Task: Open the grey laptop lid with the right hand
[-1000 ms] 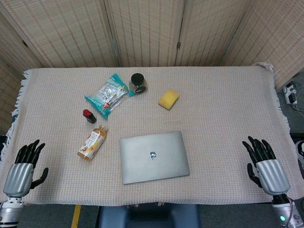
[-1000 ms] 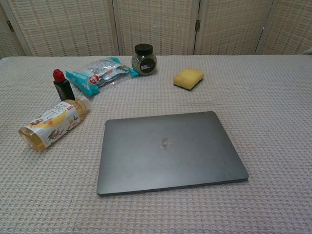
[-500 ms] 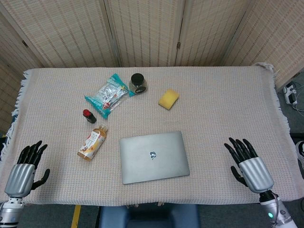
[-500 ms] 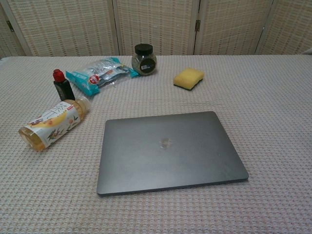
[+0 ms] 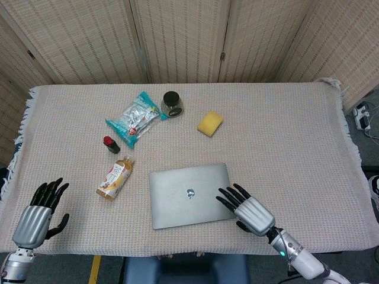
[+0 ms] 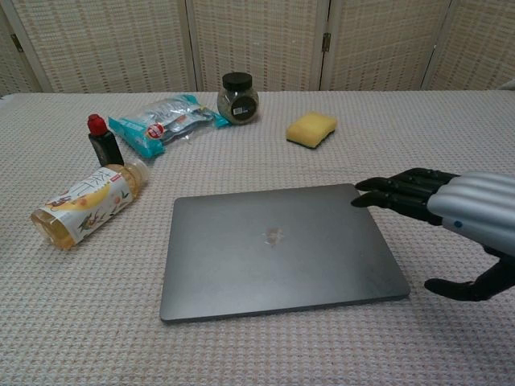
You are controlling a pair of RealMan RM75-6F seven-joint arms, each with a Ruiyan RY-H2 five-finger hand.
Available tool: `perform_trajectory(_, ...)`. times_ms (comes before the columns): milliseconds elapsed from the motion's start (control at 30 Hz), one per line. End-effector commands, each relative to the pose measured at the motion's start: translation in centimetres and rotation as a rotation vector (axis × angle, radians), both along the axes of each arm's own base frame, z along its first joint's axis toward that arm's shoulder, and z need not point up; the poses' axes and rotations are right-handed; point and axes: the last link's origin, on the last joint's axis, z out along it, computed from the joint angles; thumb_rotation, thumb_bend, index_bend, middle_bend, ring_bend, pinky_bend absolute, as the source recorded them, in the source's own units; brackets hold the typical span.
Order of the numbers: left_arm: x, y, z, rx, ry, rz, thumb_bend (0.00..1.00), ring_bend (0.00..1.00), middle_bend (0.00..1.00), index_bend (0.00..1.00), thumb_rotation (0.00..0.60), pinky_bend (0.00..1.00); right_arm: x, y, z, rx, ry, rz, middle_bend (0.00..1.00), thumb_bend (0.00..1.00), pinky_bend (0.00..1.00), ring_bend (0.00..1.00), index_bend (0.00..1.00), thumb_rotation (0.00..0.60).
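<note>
On the near-centre of the cloth-covered table (image 5: 284,118) lies the grey laptop (image 5: 190,194), lid closed, a small logo on it but no legible writing. Right hand (image 5: 247,209) — fingers spread, empty — hovers at the laptop's right edge; thumb shows in both views. Left hand (image 5: 39,212), head view only, hovers spread and empty at the near-left corner, well apart — bottle (image 5: 115,177) label unreadable.

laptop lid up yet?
No, the grey laptop lies flat and closed on the table, with the right hand spread open at its right edge and nothing lifted.
</note>
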Motion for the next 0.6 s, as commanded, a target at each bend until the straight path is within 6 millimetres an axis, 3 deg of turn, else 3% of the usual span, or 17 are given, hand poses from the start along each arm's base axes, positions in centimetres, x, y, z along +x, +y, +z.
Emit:
perform_trajectory(33, 0.0, 0.0, 0.0, -0.001, -0.003, -0.001, 0.48, 0.00, 0.03, 0.07, 0.600, 0.00, 1.9, -1.4, -2.9, 0.052, 0.017, 0.051, 0.00, 0.34, 0.00, 0.00, 0.00, 0.600)
perform_trajectory(300, 0.1, -0.1, -0.1, -0.003, -0.012, -0.006, 0.48, 0.00, 0.03, 0.07, 0.600, 0.00, 4.7, -2.5, -7.4, 0.109, 0.025, 0.111, 0.00, 0.34, 0.00, 0.00, 0.00, 0.600)
perform_trajectory(600, 0.0, 0.0, -0.3, -0.009, -0.015, 0.000, 0.48, 0.00, 0.03, 0.07, 0.600, 0.00, 6.5, -2.7, -9.6, 0.135, 0.020, 0.136, 0.00, 0.34, 0.00, 0.00, 0.00, 0.600)
